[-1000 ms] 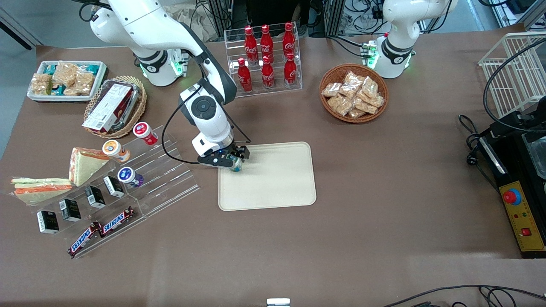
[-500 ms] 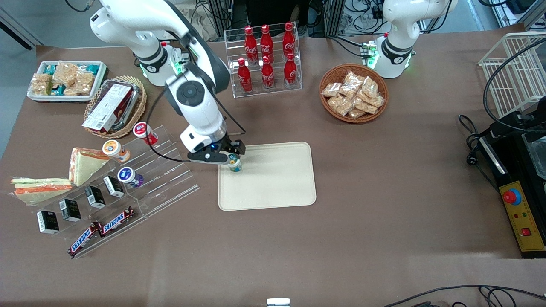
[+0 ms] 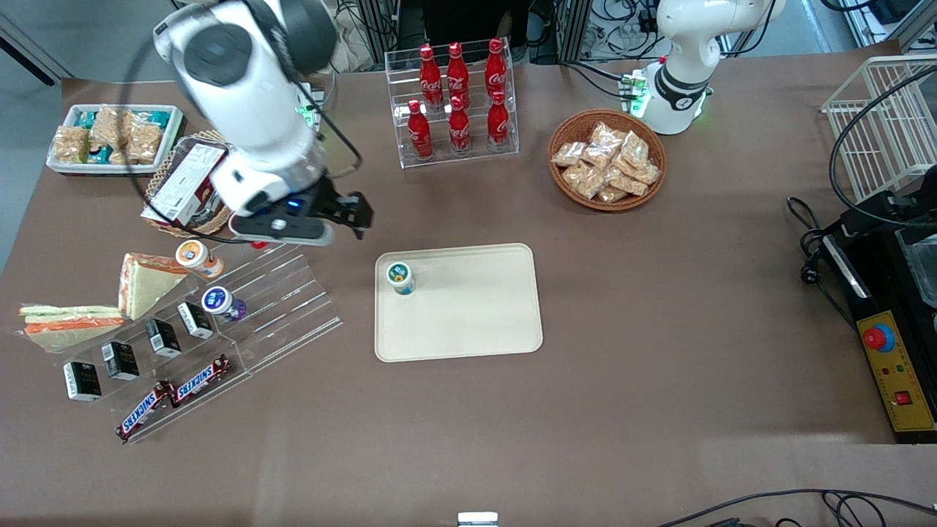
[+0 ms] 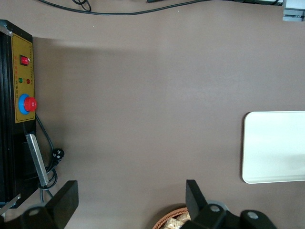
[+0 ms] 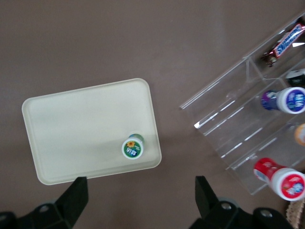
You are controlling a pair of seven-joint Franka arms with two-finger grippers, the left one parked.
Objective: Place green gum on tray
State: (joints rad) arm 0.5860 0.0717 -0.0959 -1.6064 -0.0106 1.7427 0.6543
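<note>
The green gum [image 3: 400,277] stands upright on the cream tray [image 3: 468,307], in the tray's corner nearest the clear stepped rack. In the right wrist view the gum [image 5: 133,147] shows its green lid, on the tray [image 5: 81,133] near a rounded corner. My gripper [image 3: 350,212] is open and empty, raised high above the table, farther from the front camera than the gum and toward the working arm's end. Its fingers [image 5: 76,193] are spread wide over bare table beside the tray's edge.
A clear stepped rack [image 3: 278,307] holds the purple-lidded bottle [image 3: 219,301], the orange-lidded bottle [image 3: 195,256], dark boxes and Snickers bars. Sandwiches [image 3: 95,307], a basket with a box [image 3: 192,183], a cola rack [image 3: 455,102] and a snack basket [image 3: 607,161] stand around.
My gripper rose up and away toward the working arm's end. The gum stays standing on the tray.
</note>
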